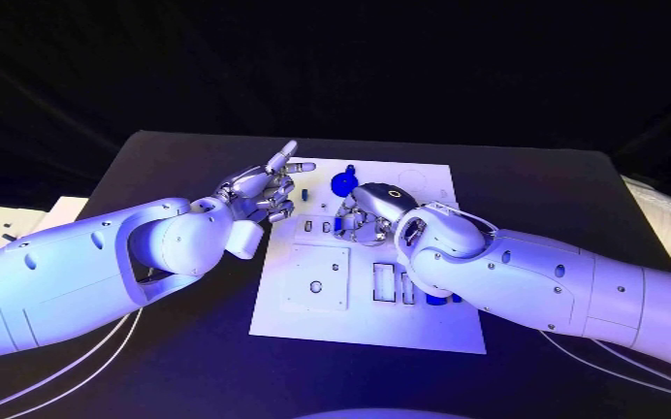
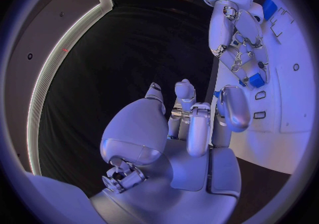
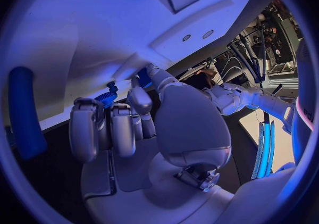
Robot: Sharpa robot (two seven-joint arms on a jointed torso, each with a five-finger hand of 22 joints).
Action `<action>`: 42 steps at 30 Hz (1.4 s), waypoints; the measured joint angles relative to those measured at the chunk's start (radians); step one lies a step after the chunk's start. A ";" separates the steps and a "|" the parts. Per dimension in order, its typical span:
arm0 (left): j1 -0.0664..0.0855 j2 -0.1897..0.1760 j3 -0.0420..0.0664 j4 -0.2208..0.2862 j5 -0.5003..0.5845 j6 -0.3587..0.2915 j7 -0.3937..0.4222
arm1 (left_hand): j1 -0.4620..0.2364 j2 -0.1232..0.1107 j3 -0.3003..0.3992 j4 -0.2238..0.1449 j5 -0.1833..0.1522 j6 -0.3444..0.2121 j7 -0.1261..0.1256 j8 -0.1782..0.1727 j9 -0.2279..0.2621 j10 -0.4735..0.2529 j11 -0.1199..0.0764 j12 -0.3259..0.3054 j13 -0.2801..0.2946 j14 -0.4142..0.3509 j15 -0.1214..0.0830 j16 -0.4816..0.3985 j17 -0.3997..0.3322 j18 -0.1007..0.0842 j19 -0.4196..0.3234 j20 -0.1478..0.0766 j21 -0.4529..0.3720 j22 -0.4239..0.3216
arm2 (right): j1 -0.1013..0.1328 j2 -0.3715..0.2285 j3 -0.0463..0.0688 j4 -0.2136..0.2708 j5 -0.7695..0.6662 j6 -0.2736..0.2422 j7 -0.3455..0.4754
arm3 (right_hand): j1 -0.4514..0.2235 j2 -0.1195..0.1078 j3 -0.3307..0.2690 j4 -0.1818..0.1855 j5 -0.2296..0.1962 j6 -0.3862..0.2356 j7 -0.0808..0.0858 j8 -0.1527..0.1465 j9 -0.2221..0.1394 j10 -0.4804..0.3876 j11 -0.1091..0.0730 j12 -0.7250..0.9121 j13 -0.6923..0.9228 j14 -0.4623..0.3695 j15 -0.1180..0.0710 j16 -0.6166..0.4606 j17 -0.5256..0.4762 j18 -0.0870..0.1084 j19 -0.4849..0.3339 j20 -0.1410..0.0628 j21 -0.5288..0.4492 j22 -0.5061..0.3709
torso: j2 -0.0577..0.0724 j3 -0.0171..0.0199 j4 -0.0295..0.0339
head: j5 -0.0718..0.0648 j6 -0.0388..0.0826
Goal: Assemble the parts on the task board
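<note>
left hand: hanging over the left edge of the task board, one finger poking up and away, the rest loosely curled. In the left wrist view the left hand has nothing in its palm and its fingers sit apart, so I'd call it empty and spread.

right hand: lower over the middle of the board, just right of the left hand, fingers curled down well above the board surface. The left wrist view shows the right hand with its fingertips right next to a small blue part. The right wrist view has the right hand bent toward the white plate with a blue toothed part just past the fingertips. Honestly can't tell if it's pinching anything or just hovering.

task board: white plate, sits under both hands, with rectangular slots and cutouts on the side nearer the robot from the right hand.

blue round part: lying on the board just beyond the right hand, between the two hands' fingertips.

other blue parts: peeking out from under the right forearm, on the board's right side.

table: black, the board lies flat on it.
</note>
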State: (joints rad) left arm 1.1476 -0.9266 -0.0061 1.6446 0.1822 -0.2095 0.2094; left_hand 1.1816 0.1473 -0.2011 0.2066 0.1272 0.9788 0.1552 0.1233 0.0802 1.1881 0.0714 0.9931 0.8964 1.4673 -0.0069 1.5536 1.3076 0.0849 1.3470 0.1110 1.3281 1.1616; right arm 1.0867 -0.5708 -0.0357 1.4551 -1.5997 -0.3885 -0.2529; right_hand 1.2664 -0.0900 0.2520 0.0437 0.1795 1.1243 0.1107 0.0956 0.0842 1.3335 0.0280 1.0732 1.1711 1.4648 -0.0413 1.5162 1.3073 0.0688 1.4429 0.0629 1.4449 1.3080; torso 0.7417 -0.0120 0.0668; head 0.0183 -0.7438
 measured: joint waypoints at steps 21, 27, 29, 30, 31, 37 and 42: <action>0.000 0.002 0.000 -0.003 0.000 0.002 -0.005 | 0.000 0.000 0.000 0.000 0.000 0.000 0.000 0.000 0.000 0.001 0.001 0.012 0.019 0.000 0.000 0.013 0.000 0.000 0.001 0.000 0.012 0.026 | 0.000 0.002 -0.001 0.000 -0.003 -0.003 -0.008 | -0.023 -0.022 -0.052 0.018 0.000 -0.054 0.018 -0.027 -0.009 -0.050 0.015 -0.077 -0.052 0.004 0.004 -0.006 0.001 0.000 -0.007 0.007 -0.009 0.000 | 0.000 -0.0003 0.0000 | 0.001 0.000; 0.000 0.002 0.000 -0.004 0.000 0.004 -0.009 | 0.004 0.004 -0.003 -0.003 0.000 0.000 0.000 0.000 0.000 0.017 0.002 0.026 0.034 0.000 0.000 0.015 0.000 0.000 0.018 0.000 0.026 0.050 | -0.001 0.001 -0.001 0.002 -0.003 -0.015 -0.014 | -0.032 -0.031 -0.080 0.031 0.000 -0.081 0.024 -0.027 -0.012 -0.072 0.018 -0.108 -0.078 0.000 0.007 -0.011 0.001 0.000 -0.013 0.013 -0.015 -0.005 | 0.000 -0.0003 0.0000 | 0.000 0.000; 0.000 0.002 0.000 -0.005 0.000 0.005 -0.010 | 0.004 0.004 -0.003 -0.003 0.000 0.000 0.000 0.000 0.000 0.022 0.000 0.034 0.039 0.000 0.000 0.015 0.000 0.000 0.023 -0.003 0.028 0.057 | -0.001 0.001 -0.001 0.005 -0.003 -0.021 -0.015 | -0.032 -0.031 -0.089 0.035 0.004 -0.088 0.024 -0.027 -0.012 -0.075 0.022 -0.117 -0.083 0.003 0.011 -0.011 0.001 0.000 -0.015 0.015 -0.019 -0.009 | 0.000 -0.0003 0.0003 | 0.000 0.000; 0.000 0.002 0.000 -0.005 0.000 0.005 -0.011 | 0.004 0.004 -0.003 -0.003 0.000 0.000 0.000 0.000 0.000 0.024 0.002 0.035 0.041 0.000 0.000 0.015 0.000 0.000 0.026 0.000 0.031 0.059 | -0.002 0.001 -0.002 0.007 -0.003 -0.024 -0.016 | -0.032 -0.031 -0.095 0.036 0.005 -0.093 0.026 -0.027 -0.012 -0.080 0.024 -0.117 -0.086 0.003 0.011 -0.011 0.001 0.000 -0.016 0.016 -0.019 -0.010 | 0.000 -0.0002 0.0004 | 0.000 0.000; 0.000 0.003 0.000 -0.006 0.000 0.006 -0.012 | 0.004 0.004 -0.003 -0.003 0.000 0.000 0.000 0.000 0.000 0.024 0.002 0.035 0.043 0.000 0.000 0.015 0.000 0.000 0.026 0.000 0.031 0.061 | -0.002 0.000 -0.002 0.010 -0.003 -0.029 -0.016 | -0.032 -0.031 -0.099 0.037 0.005 -0.095 0.028 -0.027 -0.013 -0.084 0.023 -0.117 -0.087 0.003 0.011 -0.013 0.001 0.000 -0.016 0.016 -0.019 -0.011 | 0.000 0.0000 0.0005 | 0.000 0.000; 0.000 0.004 0.000 -0.010 -0.002 0.009 -0.016 | 0.004 0.004 -0.006 -0.006 0.000 0.000 0.000 0.000 0.000 0.032 0.000 0.047 0.052 0.000 0.000 0.015 0.000 0.000 0.036 -0.004 0.043 0.076 | -0.008 -0.015 -0.002 0.035 -0.002 -0.081 -0.011 | -0.029 -0.034 -0.123 0.049 0.010 -0.110 0.032 -0.027 -0.014 -0.092 0.025 -0.132 -0.098 0.000 0.015 -0.018 0.000 0.000 -0.020 0.020 -0.019 -0.013 | 0.000 0.0007 0.0005 | -0.001 0.000; 0.000 0.005 0.000 -0.022 -0.032 0.009 -0.024 | 0.016 -0.009 -0.016 -0.016 0.000 0.000 0.000 0.000 0.000 0.040 -0.001 0.056 0.059 0.000 0.000 0.015 0.000 0.000 0.049 -0.002 0.053 0.093 | -0.009 -0.064 0.004 0.089 0.028 -0.147 0.053 | -0.026 -0.037 -0.151 0.060 0.018 -0.140 0.037 -0.027 -0.016 -0.114 0.034 -0.147 -0.112 0.000 0.022 -0.040 0.000 0.000 -0.026 0.025 -0.030 -0.024 | -0.001 0.0023 -0.0005 | 0.001 0.003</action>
State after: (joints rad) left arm 1.1475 -0.9220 -0.0064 1.6226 0.1501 -0.2010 0.1858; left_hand 1.1980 0.1387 -0.2172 0.1905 0.1272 0.9787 0.1554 0.1234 0.0802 1.2282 0.0708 1.0493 0.9549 1.4673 -0.0069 1.5684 1.3073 0.0849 1.3959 0.1094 1.3809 1.2546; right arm 1.0774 -0.6351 -0.0320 1.5441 -1.5714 -0.5360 -0.1999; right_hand 1.2403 -0.1267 0.1013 0.1037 0.1978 0.9844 0.1474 0.0691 0.0681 1.2199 0.0618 0.9263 1.0592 1.4649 -0.0195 1.4764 1.3077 0.0689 1.4174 0.0884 1.4151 1.2838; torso 0.7404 -0.0097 0.0663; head 0.0191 -0.7405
